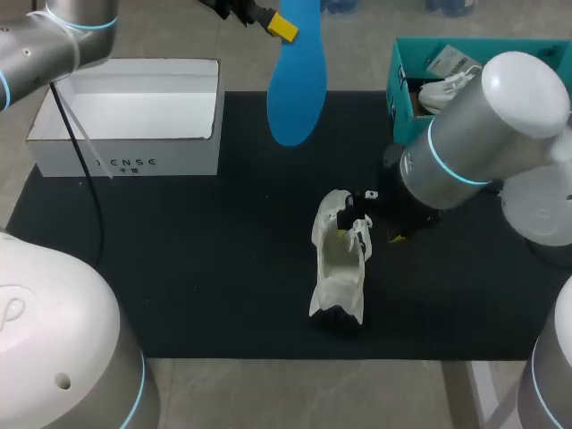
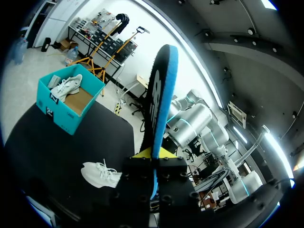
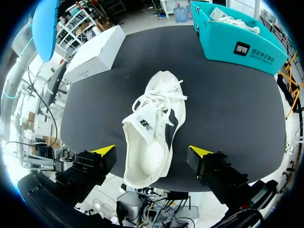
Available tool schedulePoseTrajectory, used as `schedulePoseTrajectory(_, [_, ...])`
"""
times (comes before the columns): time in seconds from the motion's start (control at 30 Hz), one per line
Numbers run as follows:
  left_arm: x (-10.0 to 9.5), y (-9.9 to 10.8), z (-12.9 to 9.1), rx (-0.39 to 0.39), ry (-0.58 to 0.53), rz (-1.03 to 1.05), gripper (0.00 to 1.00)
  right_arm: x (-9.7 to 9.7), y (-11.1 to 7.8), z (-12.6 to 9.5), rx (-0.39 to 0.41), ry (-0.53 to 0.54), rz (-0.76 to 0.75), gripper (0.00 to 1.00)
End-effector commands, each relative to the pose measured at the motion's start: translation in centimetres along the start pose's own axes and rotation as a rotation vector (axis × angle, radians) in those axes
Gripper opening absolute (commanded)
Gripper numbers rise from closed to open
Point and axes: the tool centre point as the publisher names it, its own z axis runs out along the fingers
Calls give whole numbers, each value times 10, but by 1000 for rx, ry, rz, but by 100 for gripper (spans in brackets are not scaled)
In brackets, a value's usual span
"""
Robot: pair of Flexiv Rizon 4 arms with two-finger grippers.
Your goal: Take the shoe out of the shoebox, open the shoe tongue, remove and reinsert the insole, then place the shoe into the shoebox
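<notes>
Left gripper (image 1: 284, 27), clamped on the insole (image 1: 295, 85), holds it beyond the shoe's (image 1: 340, 259) toe, roughly in line; right gripper (image 3: 154, 152), fingers apart, flanks the heel.

Left end effector (image 1: 282, 27) raised high, apparently pinching the insole (image 1: 295, 89); right end effector (image 3: 152, 150) low, fingers (image 3: 105, 151) spread wide.

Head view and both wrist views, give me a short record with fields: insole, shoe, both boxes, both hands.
insole: blue, out of the shoe, held up in the air
left hand: shut on one end of the insole
shoe: white, upright on the black mat, tongue folded open
right hand: open, over the shoe, fingers on either side, not touching
white shoebox: open, at the mat's far left
teal box: at the far right, another white shoe inside
</notes>
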Motion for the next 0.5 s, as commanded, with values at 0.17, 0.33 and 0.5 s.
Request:
schedulePoseTrajectory(0.17, [1, 1, 0, 1, -2, 0, 0, -9, 2, -4, 90, 189, 50, 100])
schedulePoseTrajectory(0.33, [1, 1, 0, 1, -2, 0, 0, -15, 16, -37, 130, 807, 205, 100])
schedulePoseTrajectory(0.5, [1, 1, 0, 1, -2, 0, 0, -22, 25, -52, 132, 1036, 389, 100])
